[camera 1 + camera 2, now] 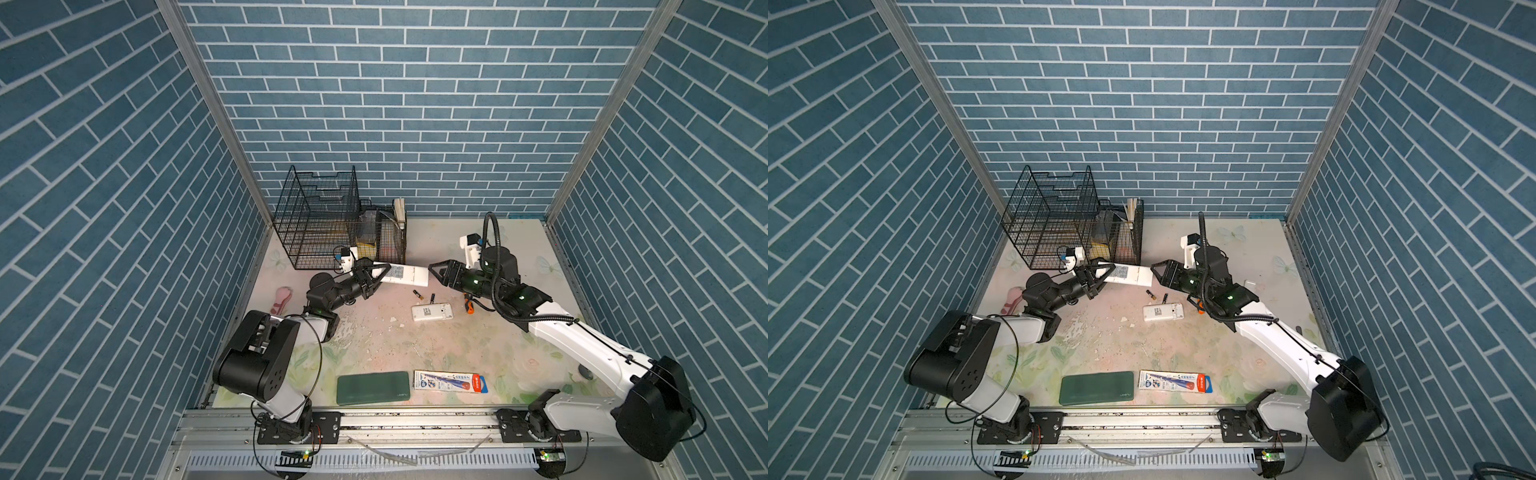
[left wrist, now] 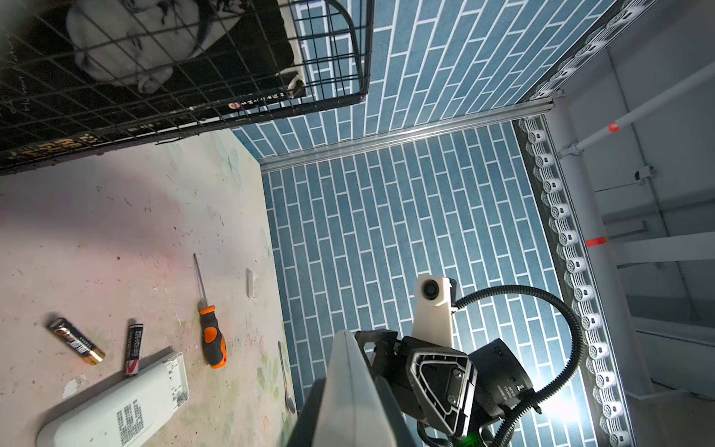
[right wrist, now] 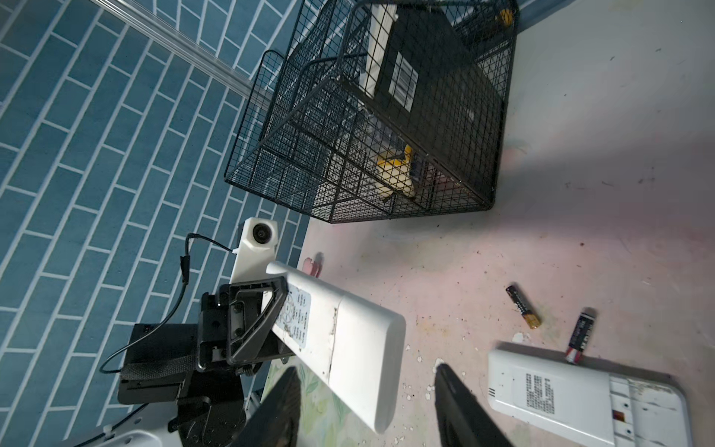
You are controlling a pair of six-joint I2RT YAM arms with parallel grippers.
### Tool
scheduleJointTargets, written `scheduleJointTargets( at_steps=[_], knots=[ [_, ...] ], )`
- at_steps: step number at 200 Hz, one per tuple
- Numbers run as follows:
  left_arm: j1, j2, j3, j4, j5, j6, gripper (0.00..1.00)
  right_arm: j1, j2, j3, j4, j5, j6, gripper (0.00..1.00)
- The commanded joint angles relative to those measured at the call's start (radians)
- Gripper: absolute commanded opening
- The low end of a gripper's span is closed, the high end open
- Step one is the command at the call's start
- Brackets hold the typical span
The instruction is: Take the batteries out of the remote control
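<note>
While the left claw [image 1: 380, 276] clamps a white remote [image 1: 409, 275] aloft to steady it, the right claw [image 1: 436, 274], jaws apart, faces its free end from three o'clock, probably to open it, and two batteries [image 1: 417, 295] lie on the surface [image 1: 457, 345] at its six o'clock.

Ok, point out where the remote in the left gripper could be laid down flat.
Widest bare table: between the lying remote and the green case with the pen pack. Also bare along the back, right of the wire basket. Crowded: two batteries, screwdriver beside the lying remote.
</note>
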Motion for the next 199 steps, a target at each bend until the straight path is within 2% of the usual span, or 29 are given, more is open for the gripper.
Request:
scheduleJointTargets(
  at_steps=[1, 74, 199],
  knots=[
    [-0.007, 0.011, -0.009, 0.086, -0.011, -0.001, 0.00, 0.000, 0.024, -0.011, 0.062, -0.057, 0.047, 0.55],
    [-0.022, 0.031, -0.002, 0.103, -0.015, -0.010, 0.00, 0.012, 0.084, 0.005, 0.101, -0.078, 0.073, 0.55],
    [-0.024, 0.028, 0.007, 0.105, -0.019, -0.012, 0.00, 0.038, 0.142, 0.006, 0.137, -0.091, 0.097, 0.47]
  ],
)
